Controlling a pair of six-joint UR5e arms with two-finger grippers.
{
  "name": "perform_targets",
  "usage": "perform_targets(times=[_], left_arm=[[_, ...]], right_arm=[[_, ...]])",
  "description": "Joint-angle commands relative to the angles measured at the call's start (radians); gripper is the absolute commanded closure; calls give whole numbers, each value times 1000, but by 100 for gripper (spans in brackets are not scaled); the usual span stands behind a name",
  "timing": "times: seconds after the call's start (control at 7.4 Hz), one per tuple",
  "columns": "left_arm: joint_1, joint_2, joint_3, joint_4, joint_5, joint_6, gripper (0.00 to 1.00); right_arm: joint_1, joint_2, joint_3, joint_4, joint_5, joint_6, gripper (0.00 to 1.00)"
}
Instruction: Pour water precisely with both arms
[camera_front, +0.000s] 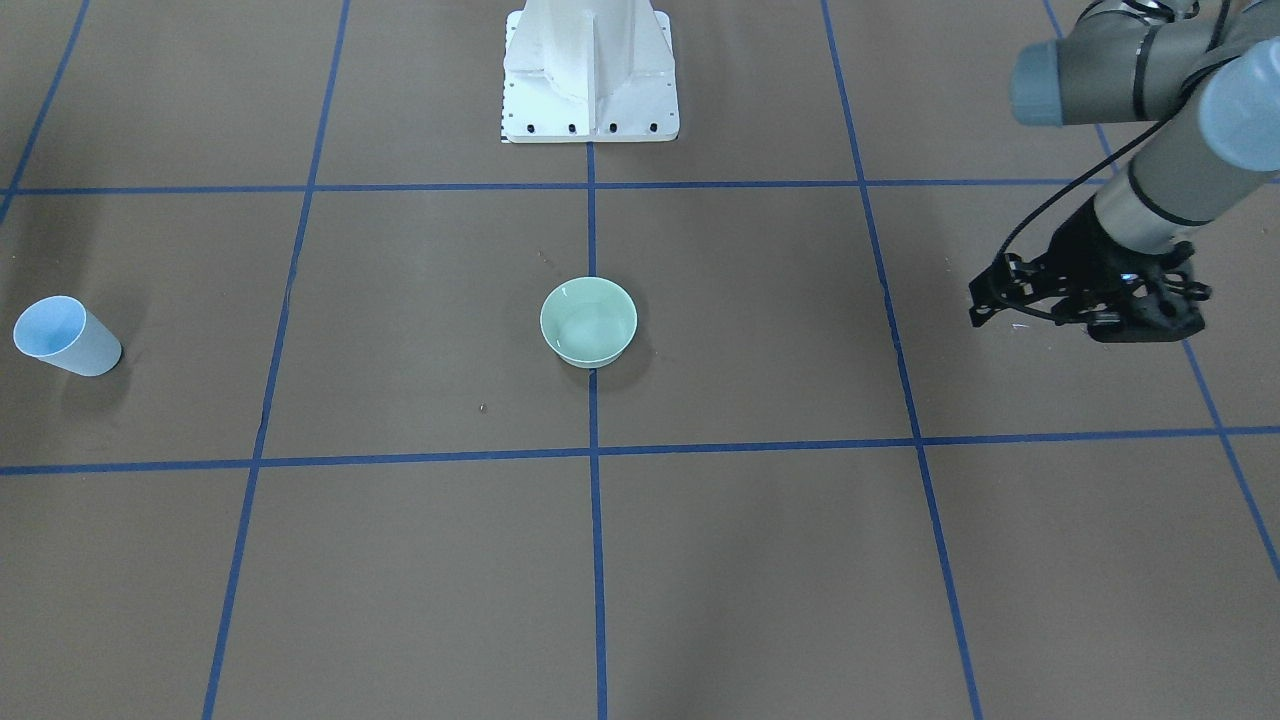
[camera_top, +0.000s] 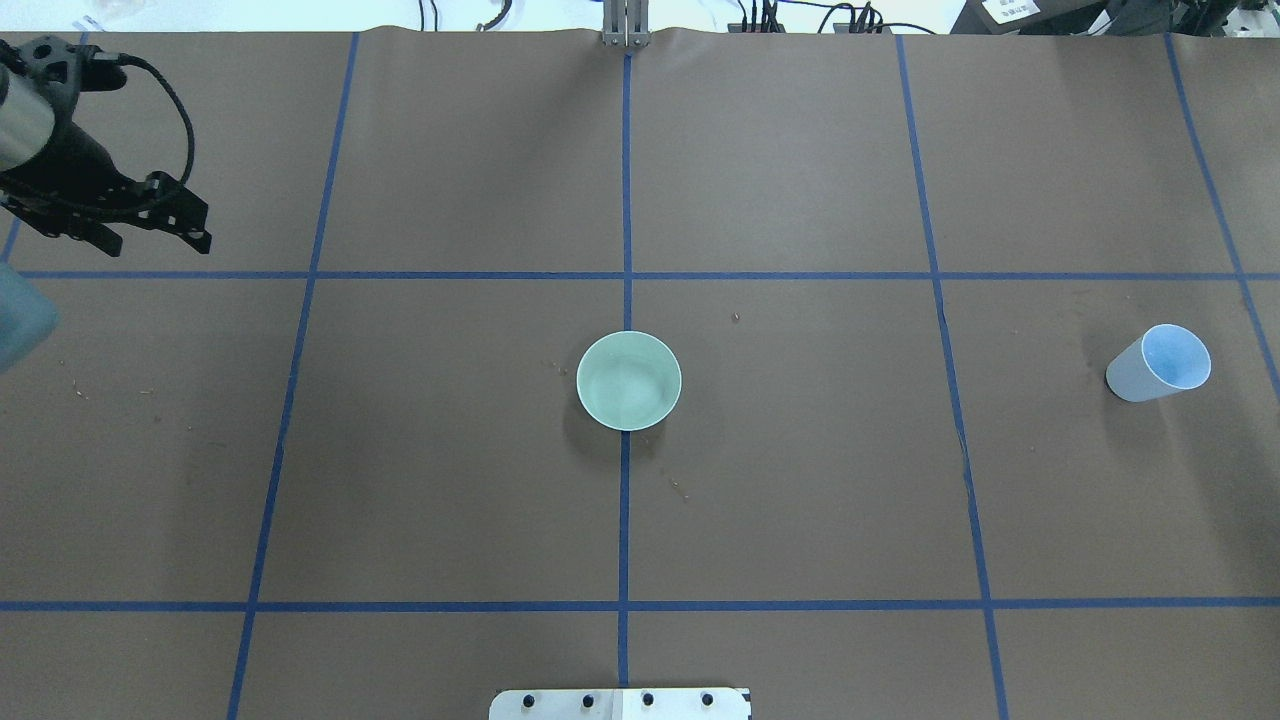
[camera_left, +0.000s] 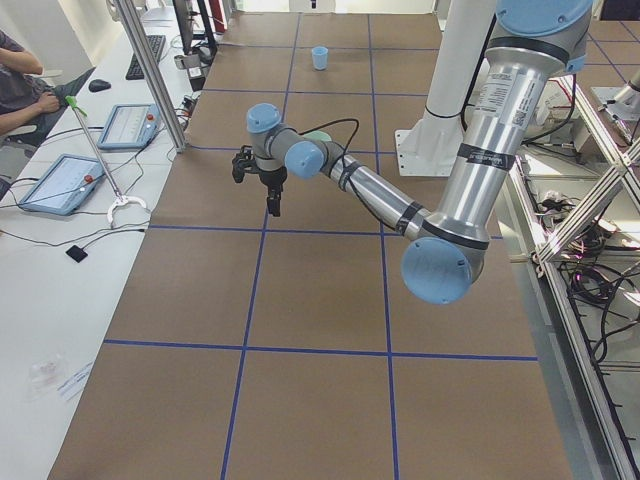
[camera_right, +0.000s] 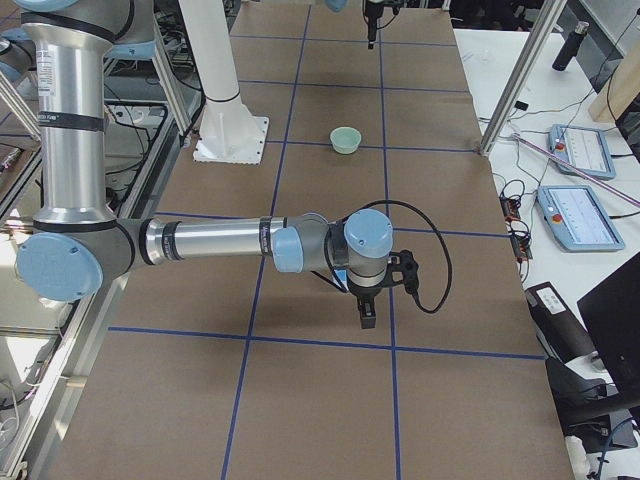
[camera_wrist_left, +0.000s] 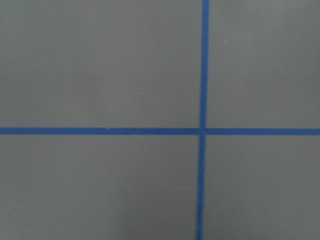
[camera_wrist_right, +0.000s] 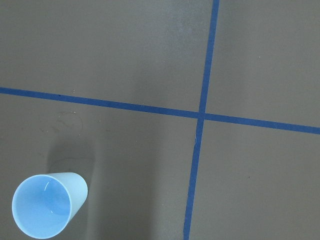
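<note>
the left arm (camera_top: 22, 130) is hanging over the far left corner of the counter (camera_top: 800, 480). the left jaws are spread apart and empty, well apart from everything. the right arm (camera_right: 210, 240) is reaching out over its own end. the right jaws are parted and empty too. the blue cup (camera_top: 1158, 363) is standing free and upright near the right edge, well apart from the green bowl (camera_top: 629, 381) at the centre. the water (camera_wrist_right: 46, 188) is showing only as a faint white glint inside the cup.

the likeliest trouble is lying in the pick-up. a thin tapered cup may be buckling under a hard squeeze, or tipping from an off-centre approach, and spilling before any pour. the long carry to the bowl is also inviting sloshing, and a quick tilt may be sending water past the rim.
</note>
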Motion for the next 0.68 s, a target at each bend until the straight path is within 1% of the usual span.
perform_targets(times=[0.0,0.14,0.27,0.41,0.54], left_arm=[[192,-150,-1,67,63,-209,0],[272,-205,22,64,112,-302,0],[293,-261,65,60,119,-318,0],[326,-333,153,58,120,-320,1],[343,-377,215,57,120,-320,3]], right_arm=[[0,-4,5,2,0,0,0],[-2,-6,6,3,-7,0,0],[-2,-6,5,2,-18,5,0],[-2,-9,6,2,-23,5,0],[-2,-12,6,3,-23,5,0]])
